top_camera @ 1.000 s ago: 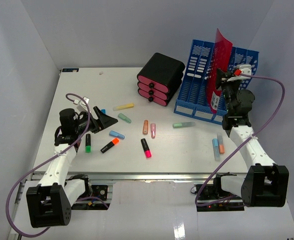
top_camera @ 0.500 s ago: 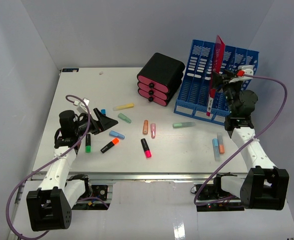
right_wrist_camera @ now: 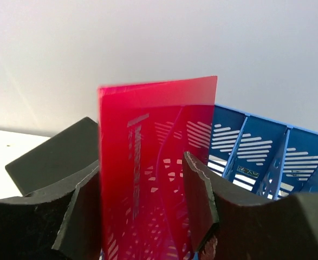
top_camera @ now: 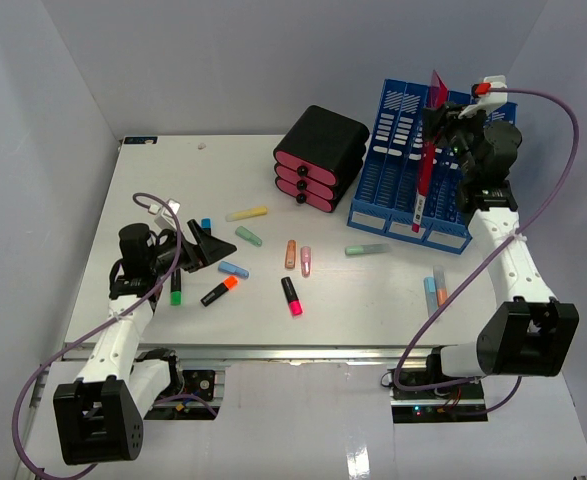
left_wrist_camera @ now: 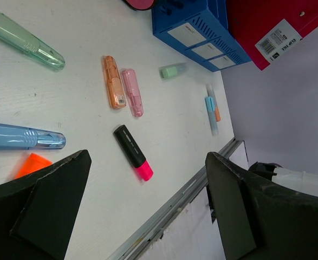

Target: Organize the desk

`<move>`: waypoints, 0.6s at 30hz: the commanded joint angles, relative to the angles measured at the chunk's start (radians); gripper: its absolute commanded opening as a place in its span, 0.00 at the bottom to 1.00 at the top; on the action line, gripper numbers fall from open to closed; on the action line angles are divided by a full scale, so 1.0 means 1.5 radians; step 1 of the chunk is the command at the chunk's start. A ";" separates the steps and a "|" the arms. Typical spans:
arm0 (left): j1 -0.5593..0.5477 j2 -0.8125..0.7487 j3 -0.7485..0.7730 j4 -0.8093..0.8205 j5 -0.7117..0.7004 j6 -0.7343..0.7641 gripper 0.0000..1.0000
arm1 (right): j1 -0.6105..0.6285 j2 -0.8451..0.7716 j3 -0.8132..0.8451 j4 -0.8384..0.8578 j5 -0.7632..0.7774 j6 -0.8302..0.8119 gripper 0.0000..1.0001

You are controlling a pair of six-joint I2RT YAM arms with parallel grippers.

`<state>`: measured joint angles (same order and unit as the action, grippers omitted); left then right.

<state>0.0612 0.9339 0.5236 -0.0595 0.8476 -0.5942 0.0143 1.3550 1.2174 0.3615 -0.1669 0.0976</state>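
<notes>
The desk (top_camera: 373, 300) is a white tabletop strewn with highlighters. A red folder (top_camera: 428, 165) stands upright in a slot of the blue file rack (top_camera: 393, 190) at the back right. My right gripper (top_camera: 441, 128) hovers at the folder's top edge, open. In the right wrist view the red folder (right_wrist_camera: 148, 162) sits between the spread fingers with a gap on the right side. My left gripper (top_camera: 211, 243) hangs open and empty low over the desk's left side; a black highlighter with a pink cap (left_wrist_camera: 132, 153) lies ahead of it.
A black drawer unit with pink fronts (top_camera: 318, 155) stands beside the rack. Loose highlighters: yellow (top_camera: 246, 213), pale green (top_camera: 249, 236), blue (top_camera: 233, 269), orange (top_camera: 290, 254), pink (top_camera: 305, 261), black-orange (top_camera: 219, 290), black-green (top_camera: 176, 285), mint (top_camera: 367, 249), a blue-orange pair (top_camera: 431, 292).
The right gripper has opened and let go of the red folder, which went from tilted to upright in the rack. The right arm rose and moved back. The left arm barely shifted.
</notes>
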 commanded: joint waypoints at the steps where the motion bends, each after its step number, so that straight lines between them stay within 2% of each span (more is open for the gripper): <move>1: -0.002 -0.017 -0.004 0.010 0.017 0.013 0.98 | -0.001 0.048 0.109 -0.138 0.034 0.010 0.56; 9: -0.002 -0.014 -0.003 0.016 0.022 0.011 0.98 | -0.001 0.061 0.157 -0.219 0.052 0.016 0.51; 14: -0.002 -0.015 -0.003 0.017 0.024 0.011 0.98 | -0.001 0.061 0.181 -0.263 0.060 0.014 0.31; 18: -0.002 -0.018 -0.004 0.019 0.025 0.010 0.98 | -0.001 0.046 0.187 -0.266 0.054 0.032 0.09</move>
<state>0.0612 0.9318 0.5201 -0.0557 0.8568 -0.5915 0.0146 1.4483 1.4445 -0.0129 -0.1031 0.1144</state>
